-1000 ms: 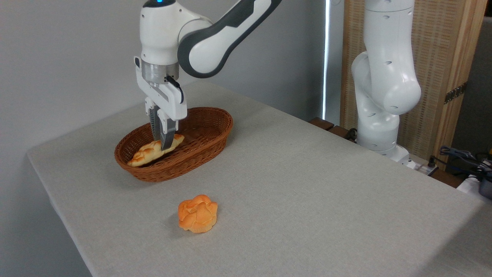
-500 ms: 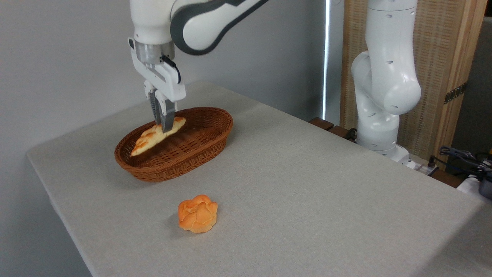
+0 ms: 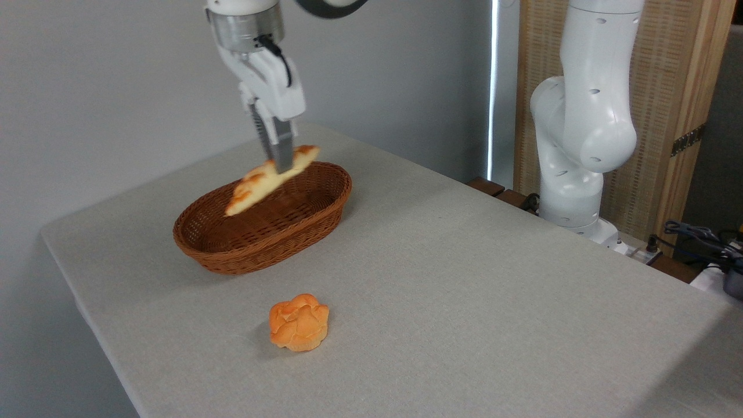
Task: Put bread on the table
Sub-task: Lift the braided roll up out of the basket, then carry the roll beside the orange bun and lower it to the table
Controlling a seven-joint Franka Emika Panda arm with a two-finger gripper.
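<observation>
Holding the bread [image 3: 268, 179] clamped between the jaws at upper centre-left of the frame, tilted, low end hanging over the wicker basket [image 3: 325, 204]. Carrying it level past the basket rim toward bare counter [image 3: 476, 278] at frame centre, steering clear of the round bun [image 3: 299, 322], lowering until touching before parting the jaws.

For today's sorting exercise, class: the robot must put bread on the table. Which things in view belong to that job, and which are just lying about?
Belonging to the job:
- braided loaf, held in the air above the basket
- end effector, shut on the loaf
- table, where it must go

Just lying about:
- wicker basket, now empty
- round bun on the cloth
- cables at the far right
</observation>
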